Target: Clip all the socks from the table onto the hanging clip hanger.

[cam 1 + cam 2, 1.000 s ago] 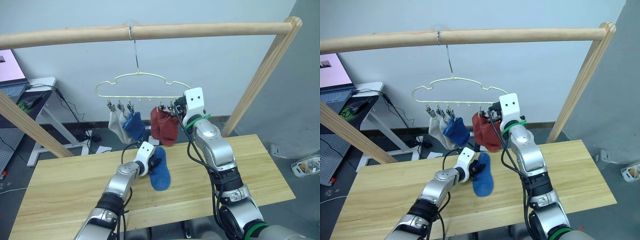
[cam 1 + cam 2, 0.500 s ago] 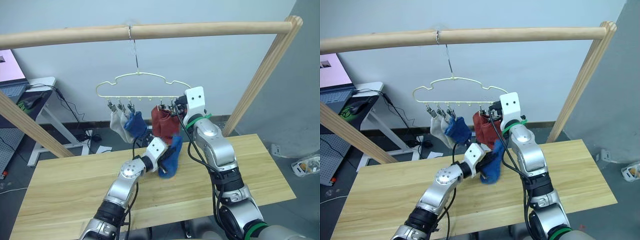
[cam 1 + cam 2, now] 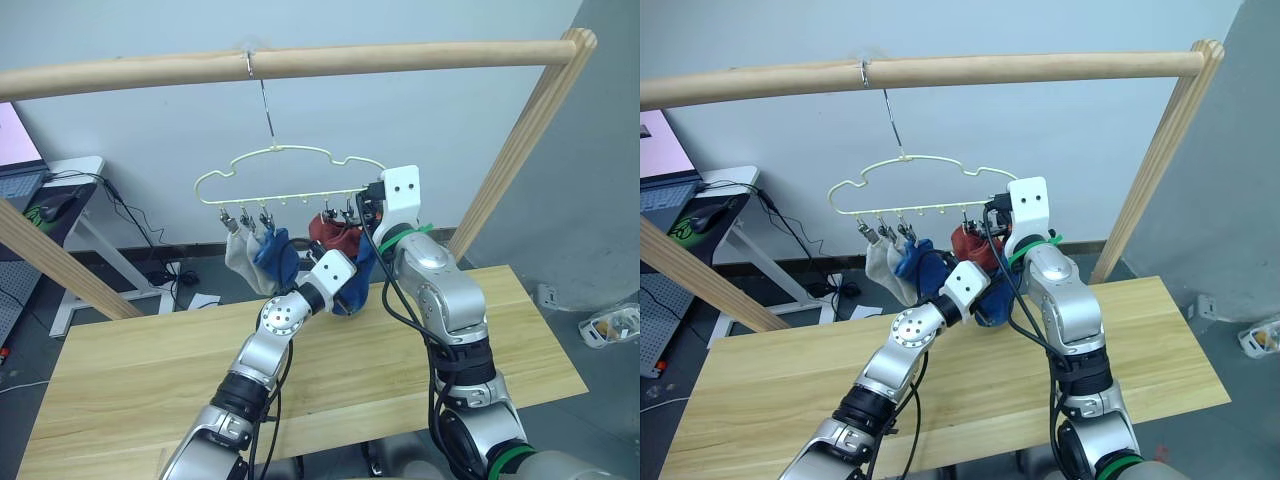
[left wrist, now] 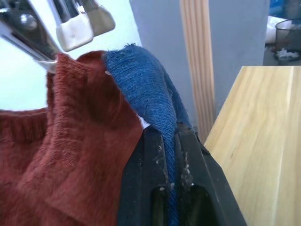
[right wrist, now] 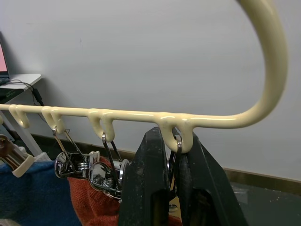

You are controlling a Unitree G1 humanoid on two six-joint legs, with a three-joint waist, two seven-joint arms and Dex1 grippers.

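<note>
Head pair looking forward and down over the pale wood plank counter (image 3: 130, 370); wrist views close against the thin pale-yellow wire clip hanger (image 5: 141, 114).

You have the clip hanger (image 3: 275, 172) hanging from the wooden pole (image 3: 300, 62), above the table's (image 3: 120, 370) far edge. Socks (image 3: 255, 255) hang along its row of clips (more sit at the left end), and the desk (image 3: 75, 170) stands far left, behind the table.

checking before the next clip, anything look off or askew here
Nothing stands out. The hanger hangs from the pole roughly level, grey, blue and red socks hang clipped, and the left gripper holds the last blue sock beside them.
</note>
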